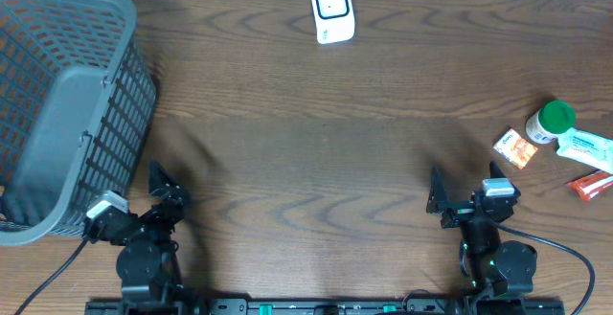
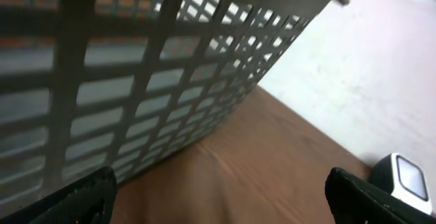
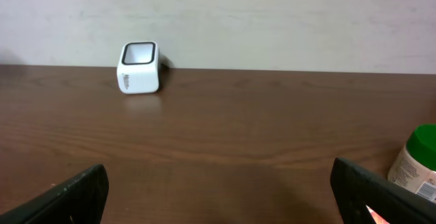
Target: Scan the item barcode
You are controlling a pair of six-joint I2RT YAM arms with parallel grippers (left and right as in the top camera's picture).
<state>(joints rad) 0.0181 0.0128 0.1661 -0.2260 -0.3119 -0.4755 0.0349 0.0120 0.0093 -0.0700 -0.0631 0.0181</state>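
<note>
1. The items to scan sit in a cluster on the right side of the counter (image 1: 316, 152), just ahead of and to the right of the right hand (image 1: 465, 192).
2. The green-lidded bottle (image 1: 551, 122) stands upright, lid up.
3. The orange box (image 1: 515, 148) lies flat and diagonal, touching or almost touching the bottle's base.
4. The white-and-teal box (image 1: 584, 147) lies with its long axis left to right, dipping slightly to the right.
5. The red packet (image 1: 591, 186) lies nearest the right edge of the overhead view, angled up to the right.
6. A barcode can be made out on the bottle's label.
7. The scanner (image 1: 332, 11) stands at the far edge, near the middle, with its dark window tilted upward.
8. The grey basket (image 1: 57, 114) fills the left side, and its solid floor shows through the open top.
9. The left hand (image 1: 165, 189) is released, grasping nothing, just beside the basket's near corner.
10. The right hand is likewise released, its fingers spread wide.
11. A broad stretch of bare wood lies between both hands and the scanner.
</note>
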